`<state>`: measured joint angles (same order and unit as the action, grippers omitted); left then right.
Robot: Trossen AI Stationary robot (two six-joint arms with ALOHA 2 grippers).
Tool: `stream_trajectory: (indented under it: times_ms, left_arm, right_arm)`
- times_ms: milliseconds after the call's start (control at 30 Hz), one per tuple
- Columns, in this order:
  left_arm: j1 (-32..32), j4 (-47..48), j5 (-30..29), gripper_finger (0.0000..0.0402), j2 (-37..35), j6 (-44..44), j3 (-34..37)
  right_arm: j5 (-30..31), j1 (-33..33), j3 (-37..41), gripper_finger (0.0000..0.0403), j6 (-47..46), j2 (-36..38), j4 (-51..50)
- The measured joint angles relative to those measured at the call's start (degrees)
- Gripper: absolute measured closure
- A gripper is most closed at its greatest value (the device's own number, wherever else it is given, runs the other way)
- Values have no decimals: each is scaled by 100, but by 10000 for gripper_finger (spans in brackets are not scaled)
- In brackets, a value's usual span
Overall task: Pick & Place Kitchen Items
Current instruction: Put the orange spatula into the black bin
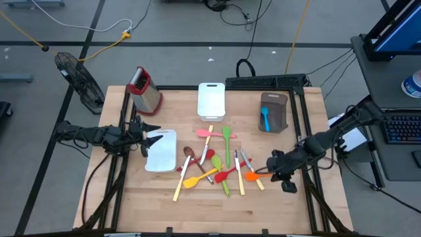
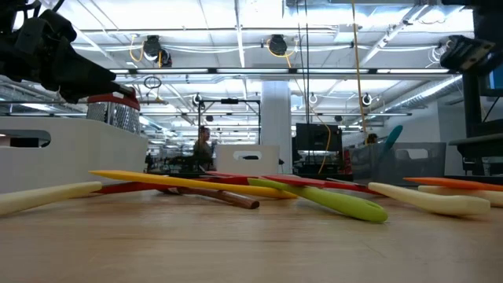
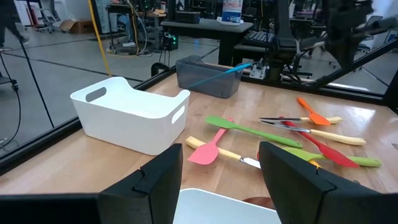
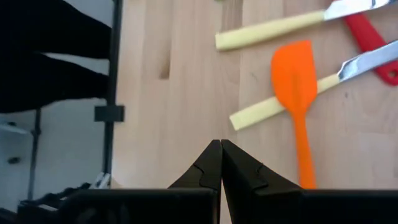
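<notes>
Right claw [image 4: 221, 163] is pinched fully shut on nothing, sitting above bare wood at the table's [image 1: 131, 204] 4 o'clock side, just beside the orange silicone spatula [image 4: 296, 106] that lies across a pale wooden handle [image 4: 264, 111].

Left claw [image 3: 219, 180] is about half open and empty, at 9 o'clock over the near white rectangular tray [image 1: 161, 150].

Task items: the heap of coloured spoons and spatulas [image 1: 217, 164] sits at table centre, running toward 4 o'clock. One blue utensil [image 1: 265, 120] is already in the brown tray [image 1: 274, 110] at 1 o'clock. A second white tray [image 1: 211, 100] is at 12 o'clock, with a steel box grater with red top [image 1: 145, 89] at 10 o'clock.

Risks:
- Right claw descending shut would just shove the orange spatula, not grab it. It needs opening first.
- Utensils overlap. Orange spatula crosses a wooden handle, with a metal blade [image 4: 367, 62] and red spoon [image 4: 371, 42] close by. A grab there could pinch two at once or flick a neighbour.
- That spatula is well in from the table edge, so a sideways nudge is unlikely to send it off.
- Thin flat handles on wood: fingertips may scrape the table or slip.
- Left claw is over the tray rim, I think; the wrist view is tight. Dropping straight down may hit the tray.
</notes>
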<state>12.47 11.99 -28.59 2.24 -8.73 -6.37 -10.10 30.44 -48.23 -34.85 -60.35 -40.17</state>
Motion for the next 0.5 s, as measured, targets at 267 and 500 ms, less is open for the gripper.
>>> stream_trajectory:
  times_ms: [267,500]
  left_arm:
    - [-1,0,1,183,0,-2,0]
    - [-1,2,1,183,0,-2,-1]
  right_arm:
    - [138,170,0,403,238,-437,-94]
    - [111,114,0,401,261,-641,-296]
